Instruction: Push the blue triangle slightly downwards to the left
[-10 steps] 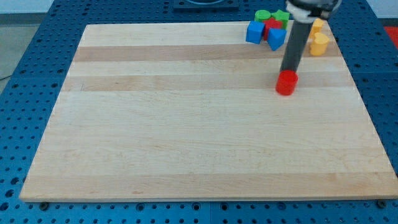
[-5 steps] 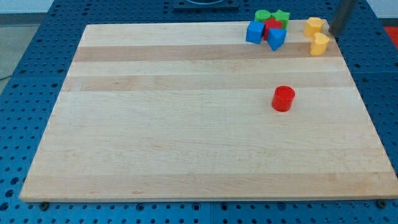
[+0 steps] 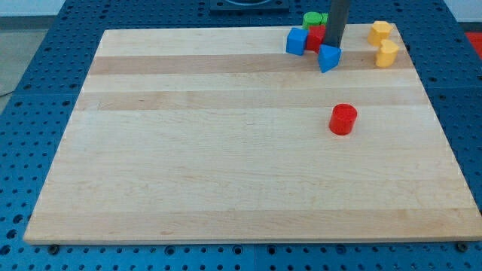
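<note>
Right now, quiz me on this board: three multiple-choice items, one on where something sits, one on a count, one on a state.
1. Where is my tip relative to the blue triangle?
A. Right above it, at its top edge
B. Far to the view's left of it
C. Below it, near the red cylinder

2. How many yellow blocks are on the board?
A. One
B. Two
C. Four

3. How does the red cylinder stand?
A. Pressed against the blue triangle
B. Stacked on a yellow block
C. Alone, apart from every other block

Answers: 1 A, the rod ends just above the triangle at the view's top. 2 B, two yellow blocks sit at the view's top right. 3 C, bare wood surrounds the cylinder on all sides.
</note>
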You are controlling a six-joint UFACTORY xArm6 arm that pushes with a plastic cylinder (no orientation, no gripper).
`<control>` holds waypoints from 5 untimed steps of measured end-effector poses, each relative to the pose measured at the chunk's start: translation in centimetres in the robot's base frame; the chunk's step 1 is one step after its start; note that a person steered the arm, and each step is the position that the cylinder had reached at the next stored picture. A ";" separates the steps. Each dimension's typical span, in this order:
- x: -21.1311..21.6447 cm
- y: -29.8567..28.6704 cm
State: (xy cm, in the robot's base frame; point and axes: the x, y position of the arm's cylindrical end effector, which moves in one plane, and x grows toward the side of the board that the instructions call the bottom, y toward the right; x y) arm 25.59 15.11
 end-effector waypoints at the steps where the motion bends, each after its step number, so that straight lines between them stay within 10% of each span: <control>1: -0.8 0.0; 5: 11.9 6.3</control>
